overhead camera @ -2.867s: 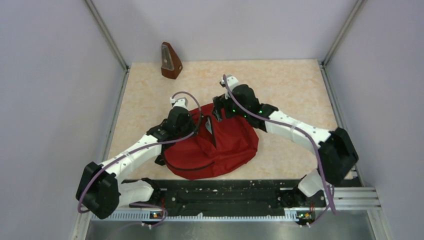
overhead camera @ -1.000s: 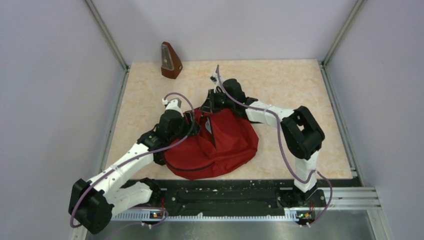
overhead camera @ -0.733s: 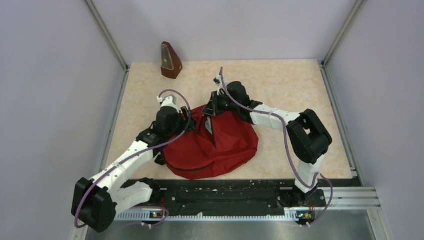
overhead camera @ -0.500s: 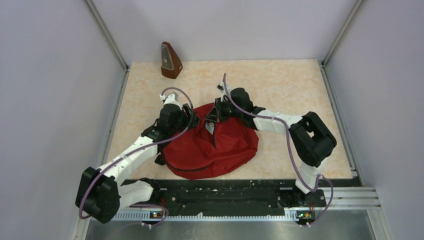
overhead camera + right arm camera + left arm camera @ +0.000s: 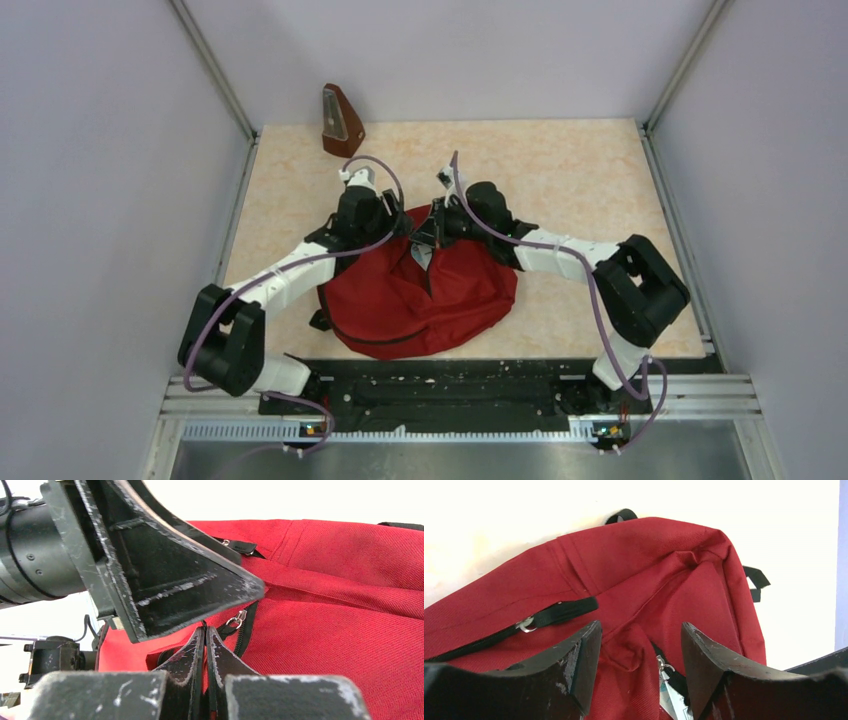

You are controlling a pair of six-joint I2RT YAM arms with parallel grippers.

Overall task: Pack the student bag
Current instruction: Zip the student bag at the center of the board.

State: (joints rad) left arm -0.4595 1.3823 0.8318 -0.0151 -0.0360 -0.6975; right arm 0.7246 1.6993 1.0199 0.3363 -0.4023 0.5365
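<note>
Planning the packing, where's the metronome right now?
In the overhead view, the metronome stands upright at the far left corner of the table, apart from the red backpack.

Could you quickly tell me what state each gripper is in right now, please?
Left gripper: open, over the student bag.
Right gripper: closed beside the zipper; whether it pinches anything cannot be told.

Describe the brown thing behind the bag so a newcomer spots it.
Find the beige table, then its far left corner, beyond the red student bag. A small brown pyramid, metronome-like, stands there alone, the only upright hard object.
</note>
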